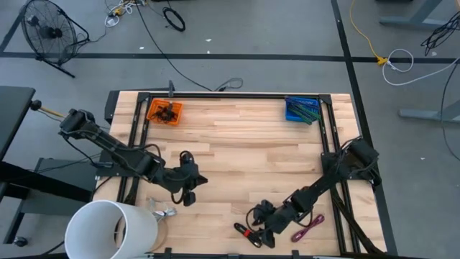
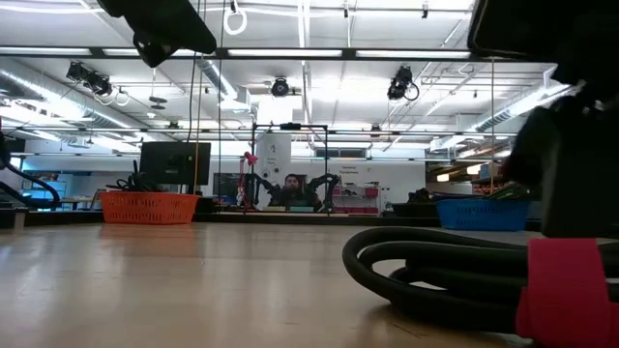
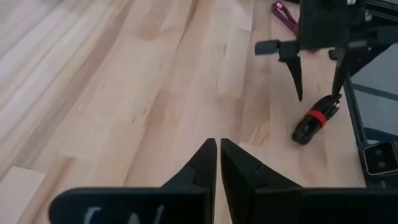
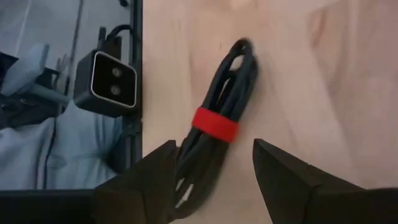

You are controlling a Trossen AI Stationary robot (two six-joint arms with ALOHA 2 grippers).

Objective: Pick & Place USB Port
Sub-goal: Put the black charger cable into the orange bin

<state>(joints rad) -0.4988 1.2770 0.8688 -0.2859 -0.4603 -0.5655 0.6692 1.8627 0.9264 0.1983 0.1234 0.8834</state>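
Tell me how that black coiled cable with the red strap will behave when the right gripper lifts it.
The black cable is bundled by a red strap, so it should lift as one fairly firm bundle. Its looped ends beyond the strap may sag slightly. Lying flat, it seems unlikely to roll. The right gripper is open, straddling it.

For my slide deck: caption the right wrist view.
Open right gripper poised over a coiled black cable bound with a red strap.

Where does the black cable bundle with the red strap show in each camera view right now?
High view: black cable bundle at the near table edge, beside the right hand.
Low view: large in the right foreground.
Left wrist view: far right, below the right hand.
Right wrist view: centre, between the open fingers.
Shared landmark: its red strap.
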